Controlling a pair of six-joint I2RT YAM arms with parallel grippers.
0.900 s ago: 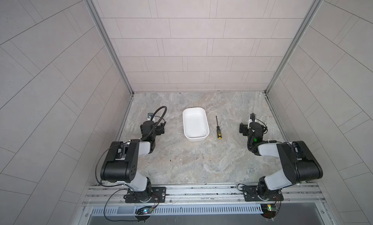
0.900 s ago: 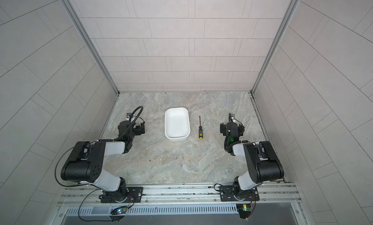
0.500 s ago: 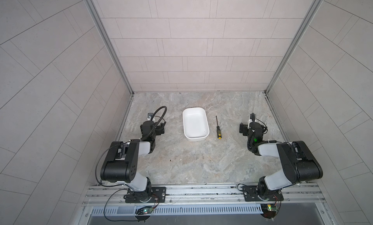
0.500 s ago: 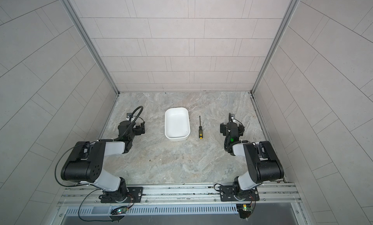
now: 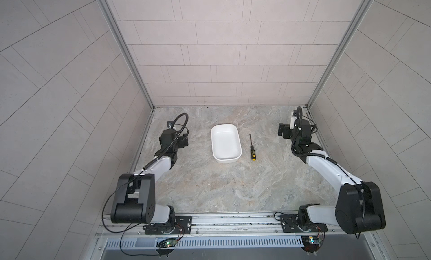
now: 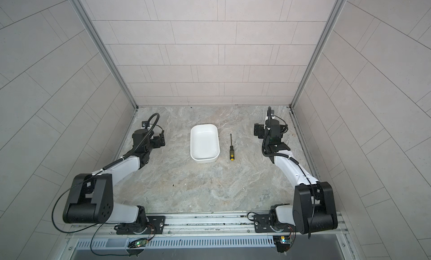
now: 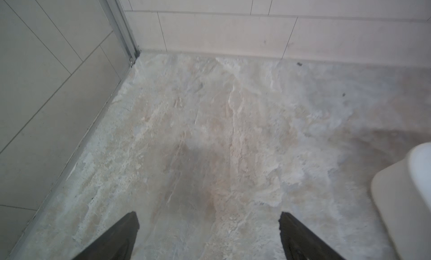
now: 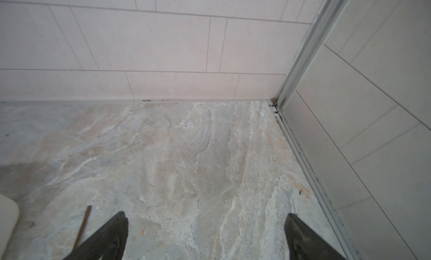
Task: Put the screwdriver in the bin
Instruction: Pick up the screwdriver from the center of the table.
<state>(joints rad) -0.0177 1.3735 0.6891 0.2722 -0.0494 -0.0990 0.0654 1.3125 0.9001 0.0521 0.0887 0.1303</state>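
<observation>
Where the metal rail [image 5: 233, 221] runs along the near edge, two arms are mounted: the left arm [image 5: 158, 167] and the right arm [image 5: 326, 167]. Both reach away over the marbled table [image 5: 221, 188].

Count: two arms, two grippers, one bin, one screwdriver.

Mid-table:
- The white bin [image 5: 227, 160] lies flat, its long side running away from the rail.
- The screwdriver [image 5: 251, 148] lies on the table just beside the bin's right side. It is outside the bin and not touching it. Its yellow cap points toward the rail and its shaft toward the back wall [image 5: 221, 60]. Both top views agree.

Left gripper [image 5: 184, 139]: it is left of the bin and well apart from it. In the left wrist view the fingers [image 7: 126, 233] stand spread wide with bare table between them.

Right gripper [image 5: 283, 131]: it is right of the screwdriver, near but not touching. In the right wrist view the jaws are likewise wide apart and hold nothing. The thin shaft lies just beside one finger, and a corner of the bin shows at the frame's edge.

Changes since the earlier frames:
- The right gripper was level with the screwdriver's handle and now sits level with the shaft tip, farther toward the back wall.
- The left wrist has shifted slightly the same way.
- The bin and screwdriver have not moved.
</observation>
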